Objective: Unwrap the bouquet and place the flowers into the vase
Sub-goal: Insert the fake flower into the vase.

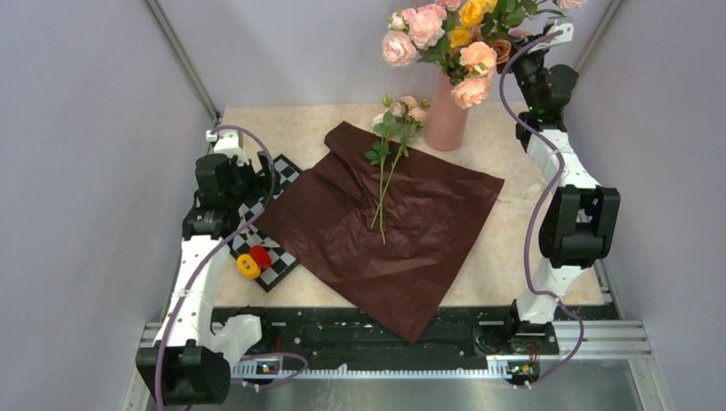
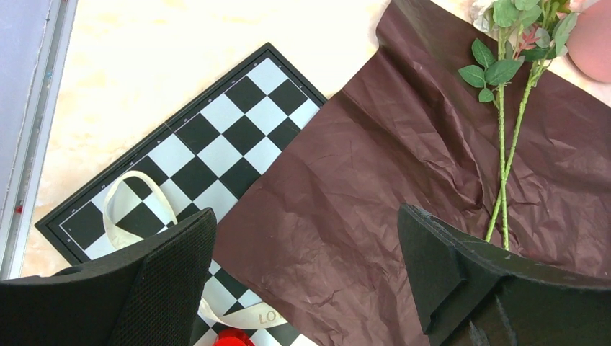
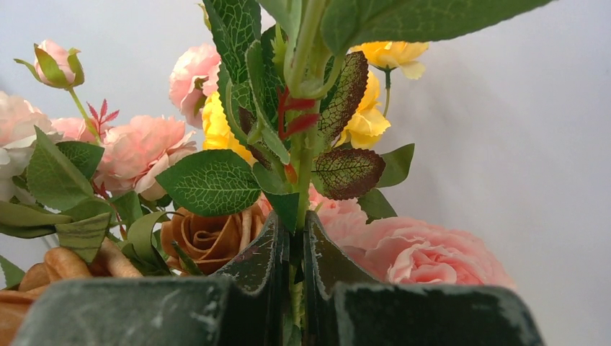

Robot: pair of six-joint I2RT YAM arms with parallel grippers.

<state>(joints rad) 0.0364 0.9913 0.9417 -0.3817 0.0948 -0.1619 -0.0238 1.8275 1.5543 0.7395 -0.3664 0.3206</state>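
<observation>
Pale stone-patterned table carries everything, and the biggest thing on it is the dark red paper, opened out flat and crinkled across the middle of the top view, so we judge the unwrapping done. At the upper centre stands the vase, salmon pink, with the larger roses in pink, yellow and brown rising from its neck. On the left lies a chessboard, its right corner tucked under the paper. The flowers lie on the paper, apart from either arm: their long axis runs up the frame, blooms at the top just beside the foot of the vase, thin stem ends pointing down toward the middle of the sheet. A cream ribbon sits loose on the chessboard, near small red and yellow pieces. The left fingers are spread wide and hold nothing, hovering over the chessboard's edge; in the left wrist view the stems run up the right side of the frame, so the flowers lie to their right. The right fingers are pinched onto a leafy green stem high among the roses at the upper right, which we take to be one of the flowers going in. We judge the left arm the free one for the stems, needing to cross them side-on.
</observation>
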